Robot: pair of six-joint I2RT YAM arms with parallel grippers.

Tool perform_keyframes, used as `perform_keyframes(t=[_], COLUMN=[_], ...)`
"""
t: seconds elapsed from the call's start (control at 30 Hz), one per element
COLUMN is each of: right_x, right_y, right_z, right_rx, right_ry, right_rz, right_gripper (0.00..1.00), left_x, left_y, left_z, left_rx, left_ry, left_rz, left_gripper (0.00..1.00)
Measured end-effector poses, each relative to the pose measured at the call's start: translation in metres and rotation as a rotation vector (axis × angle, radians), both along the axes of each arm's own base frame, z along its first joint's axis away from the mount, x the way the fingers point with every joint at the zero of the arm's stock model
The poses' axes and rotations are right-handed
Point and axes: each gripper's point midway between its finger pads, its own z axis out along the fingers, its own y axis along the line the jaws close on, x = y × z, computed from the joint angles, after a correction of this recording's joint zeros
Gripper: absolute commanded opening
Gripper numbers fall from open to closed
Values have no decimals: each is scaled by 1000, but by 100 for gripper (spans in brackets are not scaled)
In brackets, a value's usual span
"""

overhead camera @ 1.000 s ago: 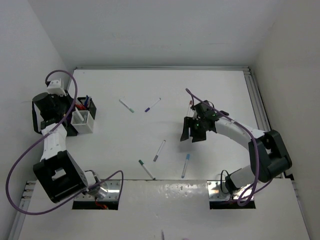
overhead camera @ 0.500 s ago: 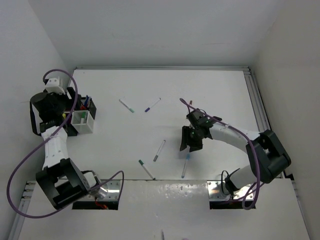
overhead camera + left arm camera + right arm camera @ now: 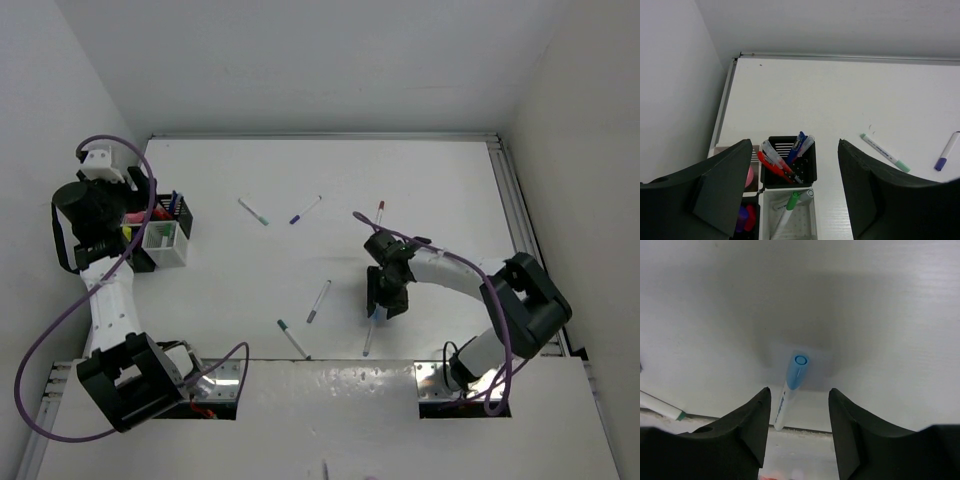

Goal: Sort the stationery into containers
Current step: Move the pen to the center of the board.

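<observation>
Blue-capped pen [image 3: 792,385] lies flat on the table [image 3: 450,180] at 5 o'clock from the table centre, cap pointing away from the arm bases. The right gripper [image 3: 799,395] has travelled from mid-table toward 6 o'clock and now sits low over this pen. Its jaws are apart and straddle the barrel, with a gap showing on each side, so no contact is made yet.

At 9 o'clock, the left gripper [image 3: 795,145] was closed a second ago. Its jaws now stand wide apart and hold nothing, above the white mesh holder [image 3: 813,215] and the black mesh holder [image 3: 812,165]. A green-capped pen [image 3: 792,200] leans inside the white holder, which suggests a delivery is complete.

Judgement: one item is sorted, and the right arm is at the pre-grasp stage for the next. Five other pens remain loose on the table between 11 and 6 o'clock.
</observation>
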Motion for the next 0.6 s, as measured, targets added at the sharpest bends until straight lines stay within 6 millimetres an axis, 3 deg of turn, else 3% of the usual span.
perform_keyframes(t=[0.17, 0.3, 0.4, 0.47, 0.6], right_x=[-10, -13, -9, -2, 34], right_y=[1, -3, -2, -2, 3], right_z=[-12, -19, -19, -20, -17], right_rx=[-33, -65, -78, -95, -112], right_ry=[45, 82, 79, 68, -29], right_rz=[27, 23, 29, 52, 120], right_gripper=[42, 18, 13, 2, 0], left_x=[0, -1, 0, 0, 5], left_y=[1, 1, 1, 0, 1], left_z=[3, 6, 7, 8, 8], left_rx=[-15, -20, -24, -29, -41], left_ry=[-11, -20, -26, -30, -32], left_rz=[6, 7, 7, 4, -2], left_gripper=[76, 76, 76, 76, 76])
